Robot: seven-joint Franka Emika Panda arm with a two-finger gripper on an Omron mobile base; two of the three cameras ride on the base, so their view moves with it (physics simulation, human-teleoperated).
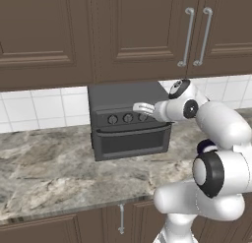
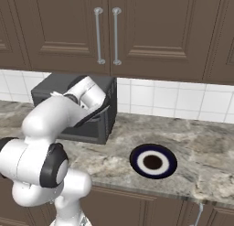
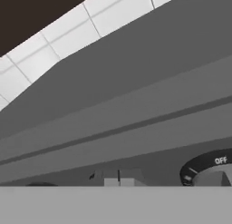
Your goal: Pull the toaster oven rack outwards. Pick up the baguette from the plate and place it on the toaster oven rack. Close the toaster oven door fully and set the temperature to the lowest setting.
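Note:
The dark grey toaster oven (image 1: 125, 97) stands on the counter against the tiled wall, and its top also shows in the right base view (image 2: 59, 90). The toaster oven door (image 1: 132, 142) is closed upright under its black bar handle (image 1: 132, 130). My gripper (image 1: 142, 110) is at the knob row, over the right-hand knobs. In the hand view its fingertips (image 3: 118, 180) are shut together against the front panel, just left of a knob marked OFF (image 3: 210, 171). The dark blue plate (image 2: 153, 161) lies bare on the counter to the right. The baguette and the toaster oven rack are hidden.
Brown upper cabinets with metal handles (image 1: 197, 35) hang over the oven. The marble counter (image 1: 44, 163) stretches left and in front of the oven. Its front edge runs above the lower cabinets (image 1: 74, 227).

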